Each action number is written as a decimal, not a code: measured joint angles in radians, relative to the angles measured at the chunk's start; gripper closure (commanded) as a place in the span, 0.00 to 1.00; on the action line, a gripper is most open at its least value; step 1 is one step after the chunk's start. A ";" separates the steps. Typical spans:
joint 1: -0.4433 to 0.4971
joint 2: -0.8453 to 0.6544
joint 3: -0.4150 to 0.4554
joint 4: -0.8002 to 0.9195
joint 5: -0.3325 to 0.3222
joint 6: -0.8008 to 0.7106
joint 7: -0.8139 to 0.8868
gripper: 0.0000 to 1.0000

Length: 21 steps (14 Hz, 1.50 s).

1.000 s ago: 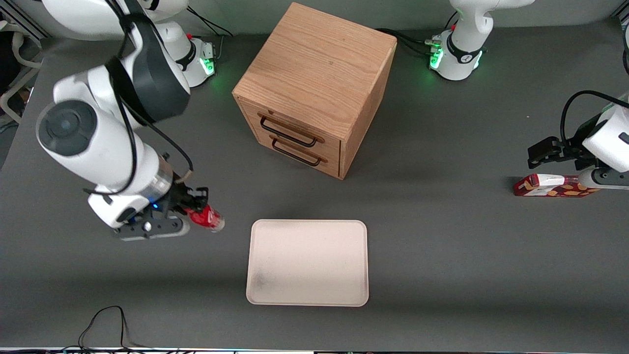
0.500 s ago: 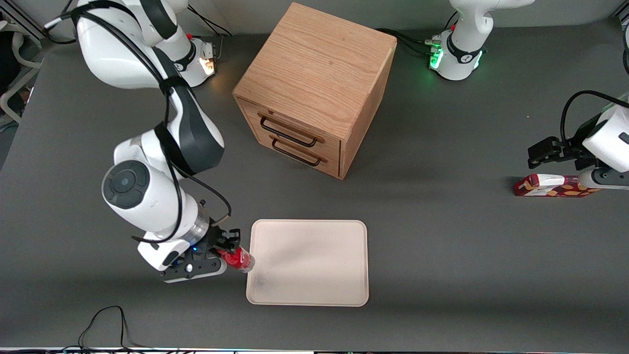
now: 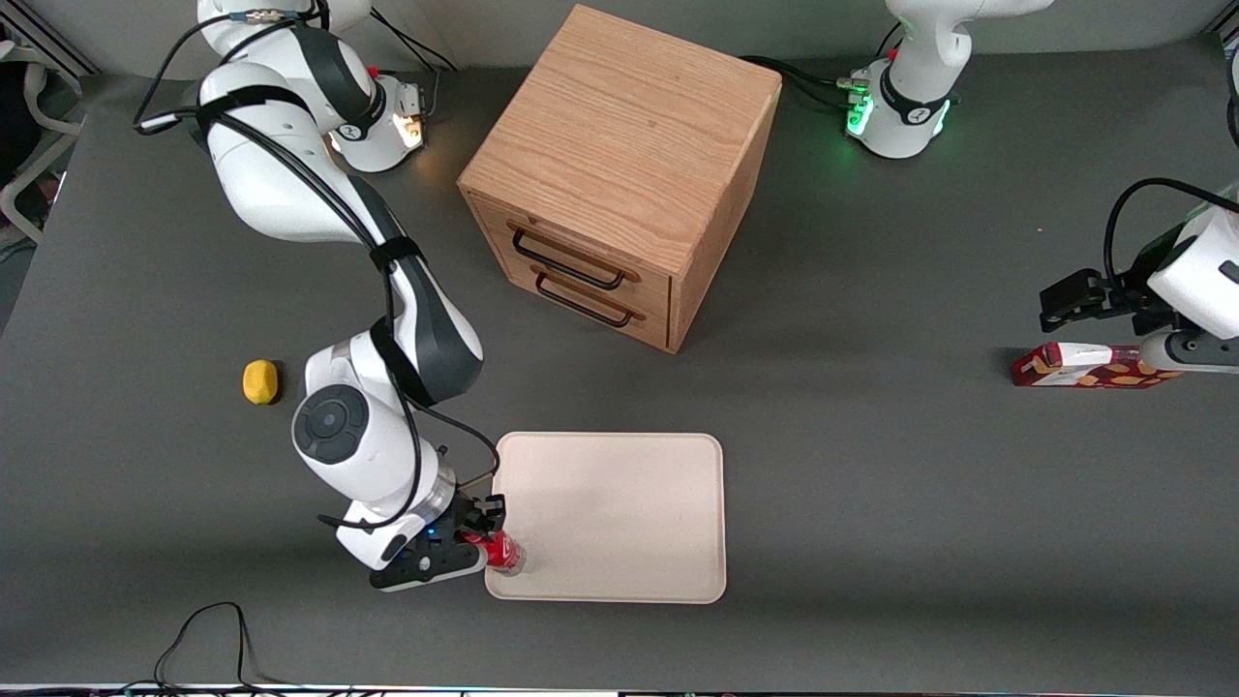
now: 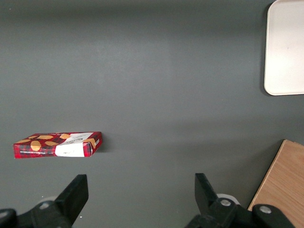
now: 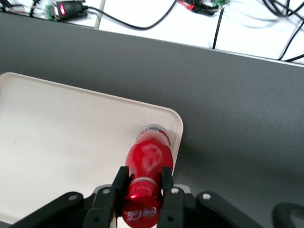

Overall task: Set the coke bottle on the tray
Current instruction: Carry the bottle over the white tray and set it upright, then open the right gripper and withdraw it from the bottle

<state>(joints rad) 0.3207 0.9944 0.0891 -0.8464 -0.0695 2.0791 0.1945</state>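
Over tray (image 3: 619, 513) corner | pincer (image 3: 481, 538) clamps red-labelled coke bottle (image 5: 146, 178)

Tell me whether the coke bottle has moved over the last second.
Yes. The coke bottle, held in the tool, went from beside the tray toward the front camera, to its near corner.

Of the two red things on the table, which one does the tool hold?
The coke bottle, clamped by the tool over the tray corner. The flat red carton lies untouched toward the parked arm's end.
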 measured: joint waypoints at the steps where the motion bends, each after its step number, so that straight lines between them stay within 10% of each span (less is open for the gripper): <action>1: 0.000 0.007 0.001 0.000 -0.001 0.001 0.000 1.00; 2: 0.000 0.011 0.003 -0.001 -0.001 0.006 0.000 1.00; 3: 0.001 0.013 0.004 -0.002 -0.001 0.014 0.000 0.61; 4: 0.001 0.015 0.005 -0.003 -0.001 0.022 0.000 0.02; 14: 0.001 -0.020 0.011 0.003 -0.001 0.045 0.035 0.00; 21: -0.010 -0.710 -0.141 -0.693 0.126 -0.087 0.053 0.00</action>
<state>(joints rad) 0.3111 0.2844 -0.0516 -1.5395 0.0566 1.9925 0.2476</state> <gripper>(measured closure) 0.000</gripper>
